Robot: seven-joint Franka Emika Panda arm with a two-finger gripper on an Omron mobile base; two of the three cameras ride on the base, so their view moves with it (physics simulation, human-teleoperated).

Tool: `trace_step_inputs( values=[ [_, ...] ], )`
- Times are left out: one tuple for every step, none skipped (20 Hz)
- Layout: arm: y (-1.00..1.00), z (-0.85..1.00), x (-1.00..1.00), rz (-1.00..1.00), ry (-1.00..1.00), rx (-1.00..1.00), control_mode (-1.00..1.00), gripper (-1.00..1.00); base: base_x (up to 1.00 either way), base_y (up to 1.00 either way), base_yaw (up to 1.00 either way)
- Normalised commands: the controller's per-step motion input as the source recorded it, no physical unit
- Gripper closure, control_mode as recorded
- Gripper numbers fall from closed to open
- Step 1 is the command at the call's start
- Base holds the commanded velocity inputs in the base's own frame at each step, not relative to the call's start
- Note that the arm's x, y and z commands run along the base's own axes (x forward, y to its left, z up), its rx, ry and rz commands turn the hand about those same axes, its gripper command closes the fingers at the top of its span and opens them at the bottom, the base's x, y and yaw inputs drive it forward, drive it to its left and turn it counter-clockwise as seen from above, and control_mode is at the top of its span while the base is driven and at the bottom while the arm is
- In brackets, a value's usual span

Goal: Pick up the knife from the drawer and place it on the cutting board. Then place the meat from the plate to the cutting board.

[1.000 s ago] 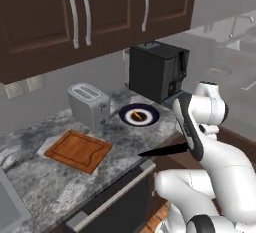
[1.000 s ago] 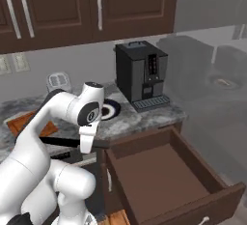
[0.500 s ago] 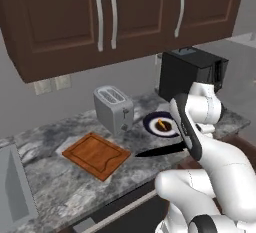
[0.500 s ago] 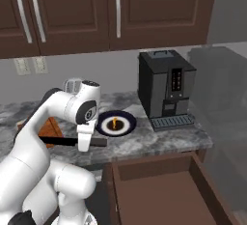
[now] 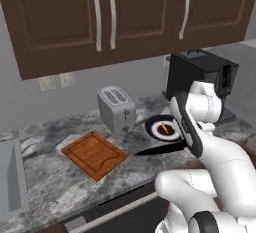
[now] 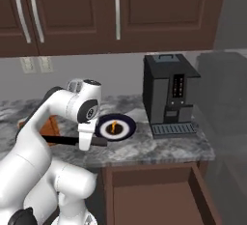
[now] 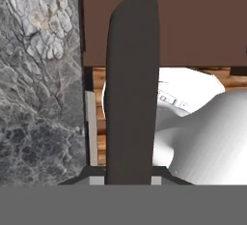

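My gripper (image 6: pixel 85 141) is shut on the knife (image 6: pixel 62 139), held level just above the counter's front edge. Its black blade (image 5: pixel 152 150) points left toward the cutting board (image 5: pixel 95 155), a reddish-brown board lying flat on the counter a short way beyond the tip. The hand view looks along the knife's dark grey handle (image 7: pixel 131 89), with the gripper (image 7: pixel 128 178) at its base. Behind the knife sits the blue-rimmed plate (image 5: pixel 162 128) with the small orange meat (image 5: pixel 165 126) on it. The plate (image 6: pixel 115 128) and meat (image 6: pixel 113 126) lie just behind my hand. The drawer (image 6: pixel 154 197) stands open below the counter.
A silver toaster (image 5: pixel 117 109) stands behind the board, close to the plate. A black coffee machine (image 6: pixel 169 96) occupies the counter's right end. A grey sink (image 5: pixel 10 182) lies at the far left. Cabinet doors hang overhead.
The whole picture has shifted, so the base has turned left and moved closer to the counter. The knife stays in my gripper and now hangs nearer the board, away from the drawer.
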Motion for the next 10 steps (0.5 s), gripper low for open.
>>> trace_step_inputs(
  values=[
    [0.0, 0.0, 0.0, 0.0, 0.0, 0.0, 1.0, 1.0, 0.08, 0.04, 0.28],
    [0.0, 0.0, 0.0, 0.0, 0.0, 0.0, 1.0, 1.0, 0.18, 0.1, 0.29],
    [0.0, 0.0, 0.0, 0.0, 0.0, 0.0, 1.0, 1.0, 0.13, 0.24, 0.29],
    [0.0, 0.0, 0.0, 0.0, 0.0, 0.0, 1.0, 1.0, 0.09, 0.33, 0.3],
    [0.0, 0.0, 0.0, 0.0, 0.0, 0.0, 1.0, 1.0, 0.08, 0.32, 0.31],
    [0.0, 0.0, 0.0, 0.0, 0.0, 0.0, 1.0, 1.0, 0.06, 0.33, 0.31],
    [0.0, 0.0, 0.0, 0.0, 0.0, 0.0, 1.0, 1.0, 0.06, 0.27, 0.32],
    [0.0, 0.0, 0.0, 0.0, 0.0, 0.0, 1.0, 1.0, 0.15, 0.14, 0.32],
    [0.0, 0.0, 0.0, 0.0, 0.0, 0.0, 1.0, 1.0, 0.12, 0.21, 0.31],
    [0.0, 0.0, 0.0, 0.0, 0.0, 0.0, 1.0, 1.0, 0.12, 0.41, 0.31]
  ],
)
